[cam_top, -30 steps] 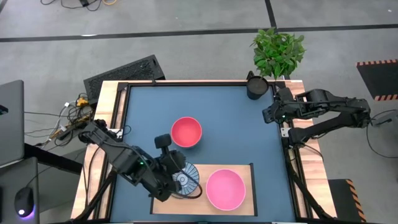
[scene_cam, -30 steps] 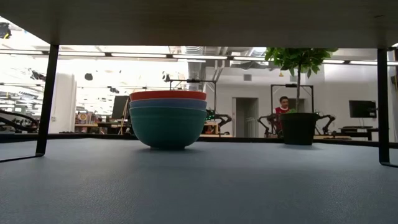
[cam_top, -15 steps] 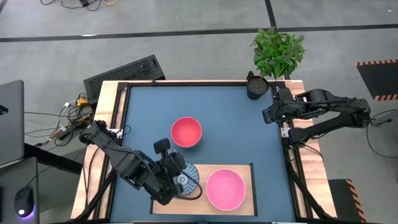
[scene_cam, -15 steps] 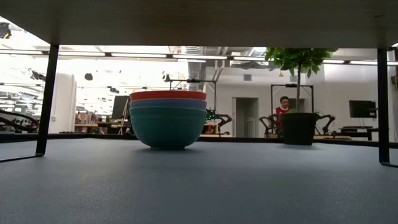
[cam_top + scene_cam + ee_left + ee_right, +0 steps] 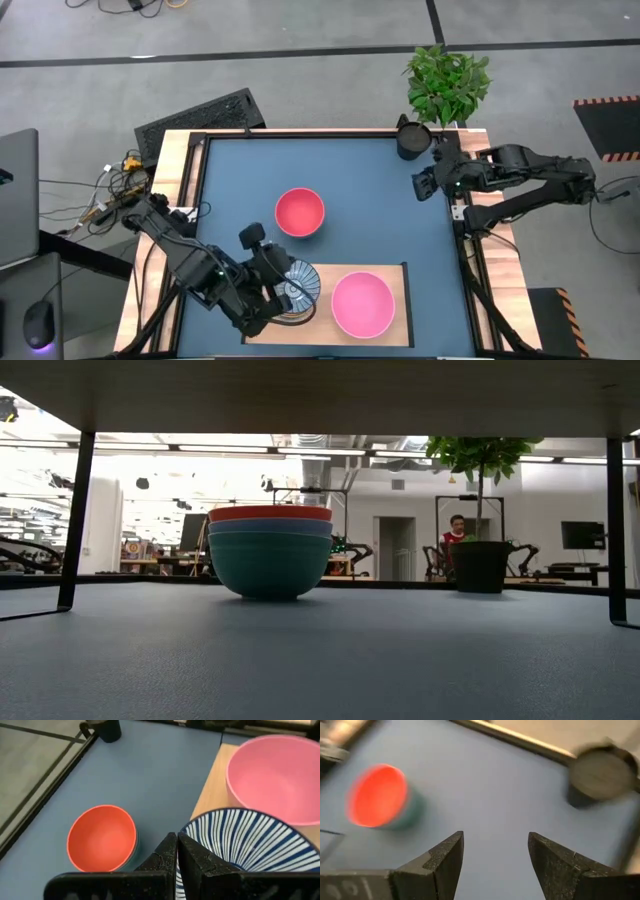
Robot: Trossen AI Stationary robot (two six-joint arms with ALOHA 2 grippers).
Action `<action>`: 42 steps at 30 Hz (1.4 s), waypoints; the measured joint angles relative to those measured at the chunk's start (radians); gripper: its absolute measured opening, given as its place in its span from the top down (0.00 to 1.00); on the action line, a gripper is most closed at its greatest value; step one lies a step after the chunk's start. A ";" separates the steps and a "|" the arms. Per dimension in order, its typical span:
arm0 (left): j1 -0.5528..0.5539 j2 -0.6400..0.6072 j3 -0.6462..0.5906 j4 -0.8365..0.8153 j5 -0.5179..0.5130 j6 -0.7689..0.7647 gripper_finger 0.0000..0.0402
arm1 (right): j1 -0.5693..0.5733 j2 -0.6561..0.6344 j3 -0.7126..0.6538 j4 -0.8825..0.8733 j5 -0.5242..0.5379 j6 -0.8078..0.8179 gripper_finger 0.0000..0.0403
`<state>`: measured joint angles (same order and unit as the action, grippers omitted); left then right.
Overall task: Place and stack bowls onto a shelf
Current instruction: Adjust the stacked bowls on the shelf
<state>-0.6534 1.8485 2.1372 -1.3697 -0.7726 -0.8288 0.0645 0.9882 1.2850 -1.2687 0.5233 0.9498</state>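
At the counter's near edge, about six o'clock in the high view, we see the shelf [image 5: 400, 275], a pale wooden board raised on dark legs above the dark blue counter [image 5: 370, 190]. The wide pink bowl [image 5: 362, 304] sits on its right half, and just beside it on the left half is the blue-and-white striped bowl [image 5: 297, 285]. Our left gripper [image 5: 283, 292] is at this small bowl's rim; its jaws are pressed fully together, and in the left wrist view the two dark fingers [image 5: 167, 857] meet right at the striped bowl's [image 5: 250, 842] edge, so they appear pinched on the rim. In that same view the pink bowl [image 5: 272, 775] stands behind it, nearly touching. Farther in, near the counter's middle, stands a stack of wide bowls [image 5: 299, 212] with a red one on top; the low view shows a blue bowl and a green one [image 5: 268, 565] nested beneath it. Farthest back, toward one o'clock, a dark pot [image 5: 411, 139] stands in the corner with a plant growing out of it. Our right gripper [image 5: 424, 187] hovers near three o'clock over the counter's right edge, its jaws spread wide and holding nothing. Across the room a person [image 5: 456, 532] is visible.
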 joint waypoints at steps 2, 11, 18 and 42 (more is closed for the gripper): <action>-0.010 -0.010 0.000 0.000 -0.017 -0.016 1.00 | 0.012 0.003 0.000 0.106 -0.003 -0.072 0.38; -0.086 -0.060 0.000 0.094 -0.136 -0.043 1.00 | 0.104 0.095 0.001 0.571 -0.158 -0.413 0.38; -0.180 -0.082 0.000 0.178 -0.124 -0.052 1.00 | 0.164 0.273 0.001 0.835 -0.298 -0.540 0.38; -0.254 0.115 -0.002 0.321 0.126 -0.183 1.00 | 0.155 0.509 0.003 1.146 -0.392 -0.532 0.38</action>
<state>-0.9070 1.9636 2.1357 -1.0486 -0.6470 -1.0116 0.2192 1.4968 1.2884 -0.1229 0.1312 0.4175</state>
